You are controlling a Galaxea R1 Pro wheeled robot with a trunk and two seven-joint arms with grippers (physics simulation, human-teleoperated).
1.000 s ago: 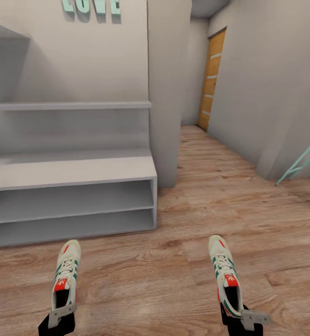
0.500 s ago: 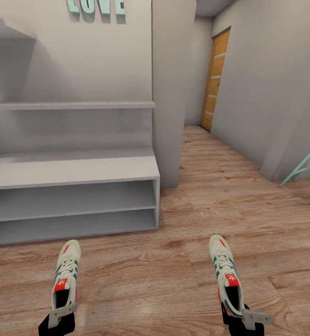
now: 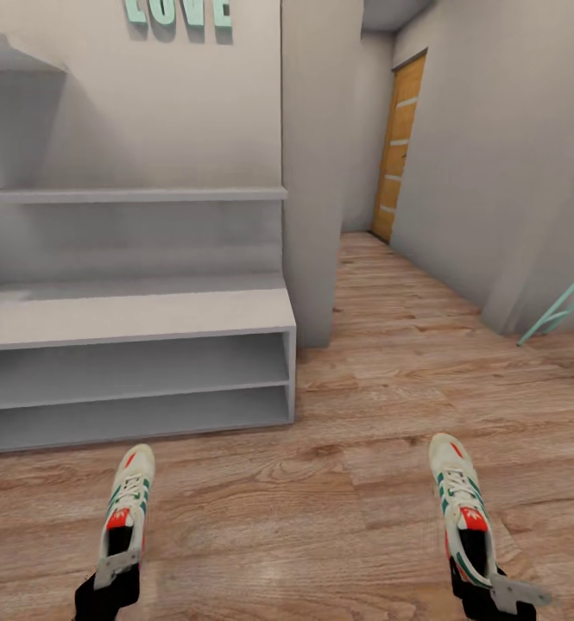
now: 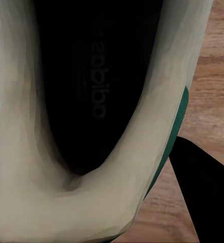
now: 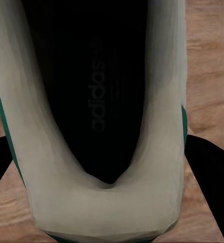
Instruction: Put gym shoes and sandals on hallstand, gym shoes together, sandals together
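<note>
Two white gym shoes with green stripes hang over the wood corridor floor [image 3: 295,517]. My left gripper [image 3: 110,580] is shut on the heel of the left gym shoe [image 3: 128,500]. Shut on the heel of the right gym shoe [image 3: 459,504] is my right gripper [image 3: 495,593]. Both toes point away from me; the hallstand's flat top and two lower tiers are bare. In the left wrist view the shoe's heel collar [image 4: 66,202] sits between black fingers [image 4: 205,197]. The right wrist view shows the other heel [image 5: 101,212] between fingers [image 5: 213,172]. The two sandals are out of view.
A grey wall pillar [image 3: 317,172] stands at the hallstand's right end. Past it the corridor runs to an orange door [image 3: 397,147]. A teal slanted frame [image 3: 561,304] leans at the right wall. Teal letters [image 3: 179,10] hang above the shelves.
The right gripper has carried its shoe to the right and a little nearer me. The left shoe has hardly moved. The view shifted slightly a second ago, then held still.
</note>
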